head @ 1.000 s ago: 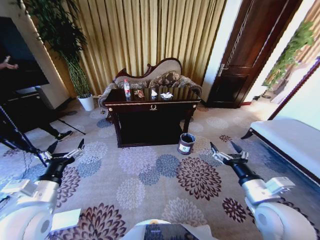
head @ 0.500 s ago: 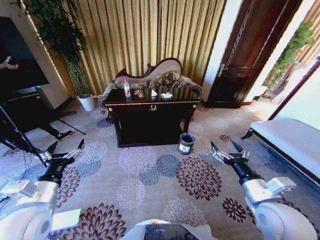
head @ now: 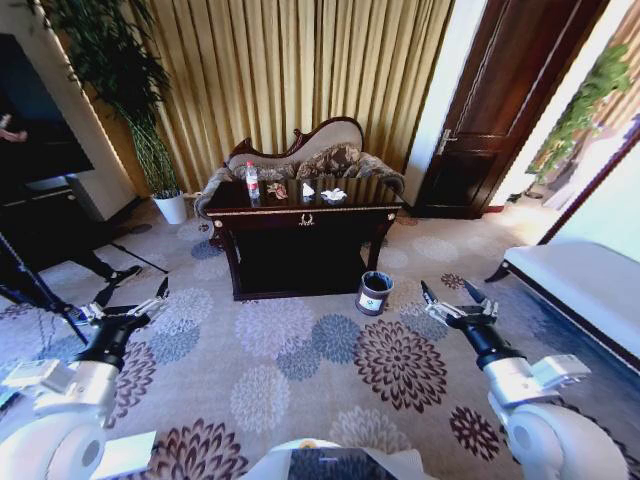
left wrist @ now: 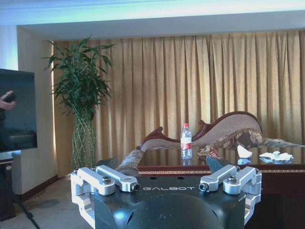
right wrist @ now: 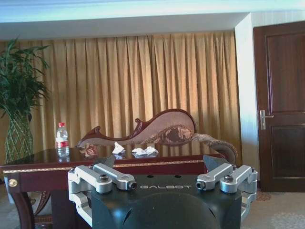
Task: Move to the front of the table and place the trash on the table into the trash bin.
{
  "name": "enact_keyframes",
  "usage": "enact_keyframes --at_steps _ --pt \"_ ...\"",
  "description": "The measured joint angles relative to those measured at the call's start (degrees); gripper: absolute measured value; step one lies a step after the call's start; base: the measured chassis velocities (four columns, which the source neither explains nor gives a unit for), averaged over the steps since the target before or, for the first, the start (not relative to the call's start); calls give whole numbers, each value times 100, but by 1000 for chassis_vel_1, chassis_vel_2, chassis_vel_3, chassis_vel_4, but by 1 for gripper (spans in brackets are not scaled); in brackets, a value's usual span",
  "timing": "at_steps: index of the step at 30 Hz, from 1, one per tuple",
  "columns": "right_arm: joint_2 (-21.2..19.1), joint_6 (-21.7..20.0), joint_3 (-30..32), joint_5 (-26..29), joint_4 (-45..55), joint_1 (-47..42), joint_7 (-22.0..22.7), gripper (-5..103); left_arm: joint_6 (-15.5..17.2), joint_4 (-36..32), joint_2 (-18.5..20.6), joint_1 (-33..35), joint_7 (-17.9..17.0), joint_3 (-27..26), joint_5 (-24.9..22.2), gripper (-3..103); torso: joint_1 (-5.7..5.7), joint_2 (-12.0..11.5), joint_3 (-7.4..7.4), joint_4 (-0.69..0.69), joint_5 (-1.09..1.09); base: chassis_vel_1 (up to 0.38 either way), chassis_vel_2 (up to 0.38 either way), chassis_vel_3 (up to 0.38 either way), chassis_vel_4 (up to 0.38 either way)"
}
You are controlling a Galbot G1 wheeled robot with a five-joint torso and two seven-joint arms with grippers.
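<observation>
Both claws released, left gripper (head: 128, 302) & right gripper (head: 455, 303) well short of table (head: 300, 212) | step: approach | next: close in on bottle (head: 252, 181), bin (head: 373, 292) at table's front-right.

"GALBOT" in pale letters on black gripper housing of left gripper (left wrist: 162, 164) and of right gripper (right wrist: 159, 162); nothing else legible.

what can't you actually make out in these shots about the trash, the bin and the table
- Trash bin: head view, its inside is too small and dark to tell what it holds; its white label is unreadable.
- Bottle: left wrist view, label text is too small to read.
- Reddish wrapper: head view, too small to identify.
- Table: right wrist view, the right gripper body hides the right part of its front.
</observation>
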Motion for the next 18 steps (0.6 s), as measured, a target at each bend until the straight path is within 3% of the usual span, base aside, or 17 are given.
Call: enact_keyframes --at_steps 18 --pt "0 10 -9 -5 -20 -13 -2 100 -2 0 -7 19 2 -4 3 100 -1 2 -2 -1 -1 -179 182 172 -183"
